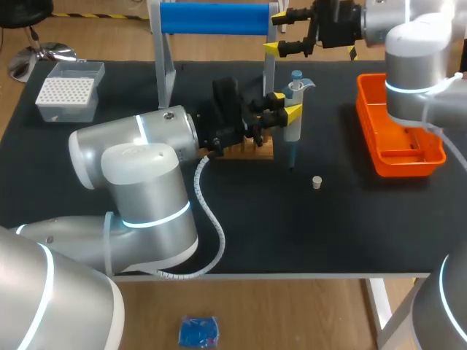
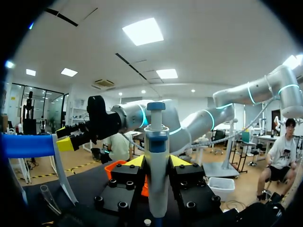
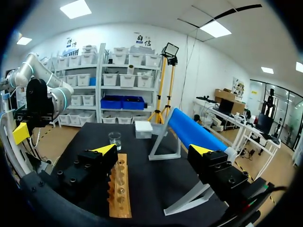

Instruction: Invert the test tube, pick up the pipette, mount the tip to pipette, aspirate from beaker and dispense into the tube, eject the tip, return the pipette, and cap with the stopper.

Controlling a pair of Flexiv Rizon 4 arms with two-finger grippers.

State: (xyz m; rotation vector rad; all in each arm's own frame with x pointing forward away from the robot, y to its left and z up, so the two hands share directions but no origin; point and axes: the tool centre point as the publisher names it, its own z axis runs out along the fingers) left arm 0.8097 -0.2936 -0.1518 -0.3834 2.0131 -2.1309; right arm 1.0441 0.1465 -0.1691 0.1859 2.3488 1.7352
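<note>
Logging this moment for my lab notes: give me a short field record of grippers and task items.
left gripper: shut on pipette, upright beside the wooden rack
right gripper: open, empty, near the blue stand
stopper: lying loose, untouched
tip box: far left
beaker: past the rack's end
orange tray: far right

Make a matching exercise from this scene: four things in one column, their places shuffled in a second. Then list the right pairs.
Things:
1. pipette
2. stopper
3. orange tray
4. tip box

Places:
A. at the far left corner of the table
B. alone on the table, a little in front of the wooden rack
C. upright between the fingers of the left gripper
D. along the table's right side

Pairs: 1-C, 2-B, 3-D, 4-A
</note>
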